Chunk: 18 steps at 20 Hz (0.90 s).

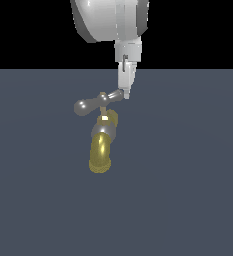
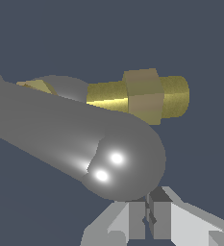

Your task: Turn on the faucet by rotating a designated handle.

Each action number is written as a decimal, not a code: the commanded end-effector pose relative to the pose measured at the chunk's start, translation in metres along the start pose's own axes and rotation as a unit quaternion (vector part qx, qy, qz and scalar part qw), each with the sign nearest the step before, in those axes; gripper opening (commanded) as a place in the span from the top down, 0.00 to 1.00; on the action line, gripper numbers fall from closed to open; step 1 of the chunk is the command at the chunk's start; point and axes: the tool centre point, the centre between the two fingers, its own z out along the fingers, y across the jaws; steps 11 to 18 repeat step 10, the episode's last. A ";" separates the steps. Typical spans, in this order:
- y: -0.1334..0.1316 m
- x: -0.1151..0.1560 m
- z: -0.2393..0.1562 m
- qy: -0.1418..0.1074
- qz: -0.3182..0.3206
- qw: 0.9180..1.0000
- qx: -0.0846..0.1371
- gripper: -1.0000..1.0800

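Exterior view: the faucet (image 1: 102, 145) sits just left of the frame's centre on the dark tabletop (image 1: 188, 200), its brass spout curving toward the lower part of the frame. The handle (image 1: 99, 102) crosses above it, tilted, one bulbous end to the left, the other up against the claw (image 1: 124, 92), which hangs down from the upper middle. The claw's tip touches that right end.

Wrist view: the handle's rounded end (image 2: 123, 163) fills the centre, pressed just beside the claw's fingers (image 2: 132, 221) at the lower edge. They look drawn together, gripping nothing.

Judging by this, contact is made and pushing may be under way; how much rotation remains cannot be told.
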 end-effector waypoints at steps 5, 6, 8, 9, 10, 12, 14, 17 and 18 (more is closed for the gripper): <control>0.000 0.077 -0.002 0.009 -0.028 1.000 -0.002 1.00; 0.000 0.084 -0.003 0.009 -0.029 1.000 -0.002 1.00; 0.001 0.097 -0.003 0.010 -0.031 0.999 -0.002 1.00; 0.002 0.103 -0.003 0.010 -0.031 0.999 -0.002 1.00; 0.002 0.103 -0.003 0.010 -0.031 0.999 -0.002 1.00; 0.002 0.103 -0.003 0.010 -0.031 0.999 -0.002 1.00; 0.002 0.103 -0.003 0.010 -0.031 0.999 -0.002 1.00; 0.002 0.103 -0.003 0.010 -0.031 0.999 -0.002 1.00; 0.002 0.103 -0.003 0.010 -0.031 0.999 -0.002 1.00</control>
